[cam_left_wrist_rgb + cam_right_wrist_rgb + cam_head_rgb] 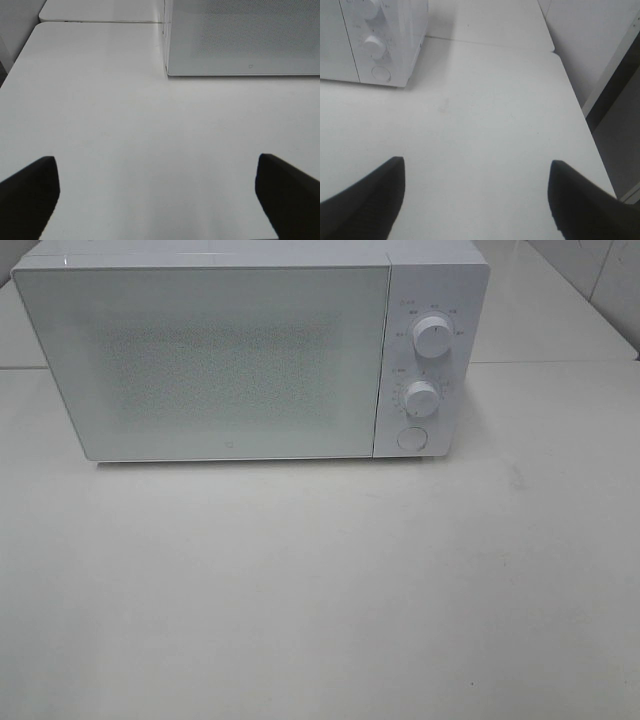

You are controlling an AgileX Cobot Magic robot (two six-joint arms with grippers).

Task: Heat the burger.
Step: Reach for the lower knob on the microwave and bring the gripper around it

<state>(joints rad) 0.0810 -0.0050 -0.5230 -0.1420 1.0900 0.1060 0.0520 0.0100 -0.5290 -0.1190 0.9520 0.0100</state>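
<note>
The burger is out of view in every frame. A white microwave (240,350) stands at the back of the table with its door shut. The exterior high view shows neither arm. In the left wrist view my left gripper (157,195) is open, its dark fingertips (30,192) wide apart over bare table, with the microwave's door (240,35) ahead. My right gripper (477,197) is open too, nothing between its fingers, and the microwave's control panel (375,45) lies off to one side.
The microwave has two round knobs (432,335) (421,398) and a round button (411,437) on its right panel. The white table (320,590) stretches in front. A table edge and a dark gap beside a wall (610,100) show in the right wrist view.
</note>
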